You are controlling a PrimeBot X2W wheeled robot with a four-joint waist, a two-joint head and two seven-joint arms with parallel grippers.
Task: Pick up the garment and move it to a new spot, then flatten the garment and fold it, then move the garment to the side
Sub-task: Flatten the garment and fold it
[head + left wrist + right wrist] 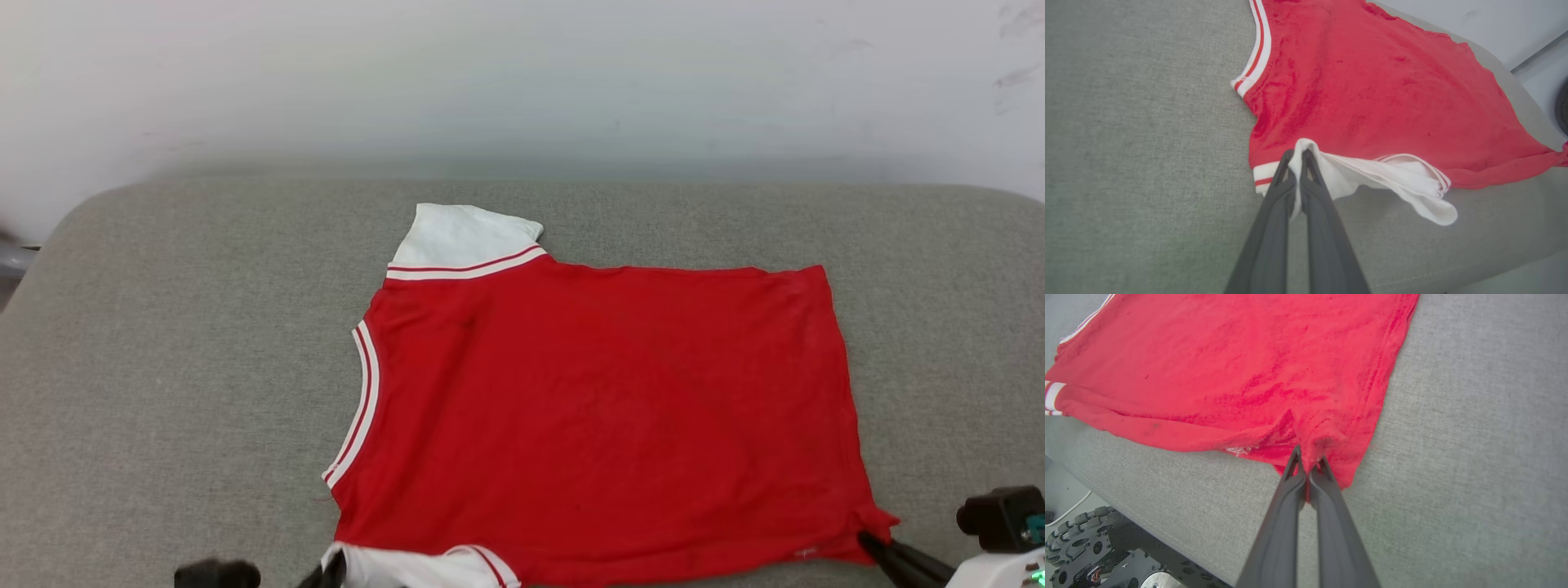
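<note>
Head camera high over the garment (604, 408); wrist cameras low, close along its near edge.
</note>
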